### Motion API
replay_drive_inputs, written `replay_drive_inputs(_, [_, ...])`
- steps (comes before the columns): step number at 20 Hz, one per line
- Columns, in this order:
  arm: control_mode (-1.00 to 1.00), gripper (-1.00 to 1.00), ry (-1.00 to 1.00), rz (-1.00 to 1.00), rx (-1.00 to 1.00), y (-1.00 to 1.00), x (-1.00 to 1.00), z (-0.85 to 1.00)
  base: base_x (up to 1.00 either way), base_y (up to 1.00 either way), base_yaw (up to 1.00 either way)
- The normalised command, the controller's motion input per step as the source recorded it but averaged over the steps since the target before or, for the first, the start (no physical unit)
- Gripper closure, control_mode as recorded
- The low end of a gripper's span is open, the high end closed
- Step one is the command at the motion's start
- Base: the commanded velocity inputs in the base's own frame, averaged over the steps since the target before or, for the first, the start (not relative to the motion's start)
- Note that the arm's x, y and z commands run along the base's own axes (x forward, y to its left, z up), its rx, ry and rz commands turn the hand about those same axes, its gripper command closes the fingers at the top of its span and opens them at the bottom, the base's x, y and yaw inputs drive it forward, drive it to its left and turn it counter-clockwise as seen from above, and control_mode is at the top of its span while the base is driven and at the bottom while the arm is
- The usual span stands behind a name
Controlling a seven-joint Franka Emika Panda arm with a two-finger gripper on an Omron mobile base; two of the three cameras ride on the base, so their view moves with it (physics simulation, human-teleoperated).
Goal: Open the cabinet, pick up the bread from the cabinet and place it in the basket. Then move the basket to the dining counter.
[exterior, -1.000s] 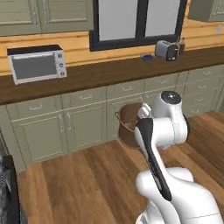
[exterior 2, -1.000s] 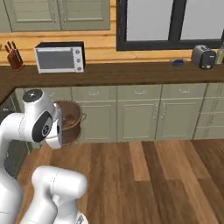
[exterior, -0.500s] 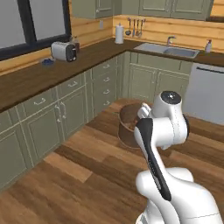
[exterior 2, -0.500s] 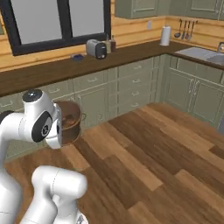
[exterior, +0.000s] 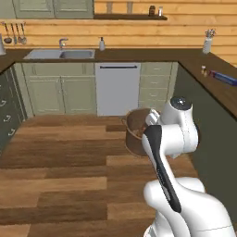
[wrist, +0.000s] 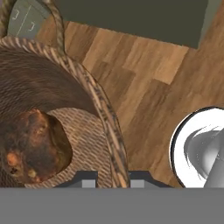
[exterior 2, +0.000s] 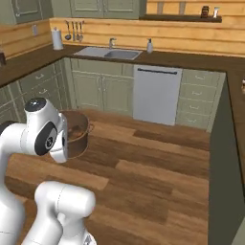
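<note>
I am carrying the basket (wrist: 65,113) in the air above the wooden floor (exterior 2: 158,177), my gripper (wrist: 113,178) clamped shut on its woven rim — one finger inside the wall, one outside. The bread (wrist: 33,146) is lying on the basket's bottom, so what I judge remains is getting it to the dining counter (exterior: 217,90), whose dark top is running along the right, beyond its plain front panel.

The risks I am weighing:
- I am pinching only a thin strip of rim on one side, so the basket is hanging off-centre — a quick turn of the base could make it swing or slip out
- If it tips, the bread could roll out onto the floor
- The basket is riding low, just beside my own arm (exterior: 173,134), so its wall could be knocking the counter's front panel unless I am lifting it above the edge first
</note>
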Motion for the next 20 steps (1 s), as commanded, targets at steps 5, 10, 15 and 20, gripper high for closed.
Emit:
replay_drive_inputs(5, [1.0,1.0,0.0,0.0,0.0,0.0,0.0,0.0,0.31,0.21,-0.82])
replay_drive_inputs(10, [1.0,1.0,0.0,0.0,0.0,0.0,0.0,0.0,0.44,0.1,-0.76])
replay_drive_inputs(15, [1.0,1.0,0.0,0.0,0.0,0.0,0.0,0.0,0.93,-0.01,-0.55])
replay_drive_inputs(20, [1.0,1.0,0.0,0.0,0.0,0.0,0.0,0.0,0.99,0.13,-0.57])
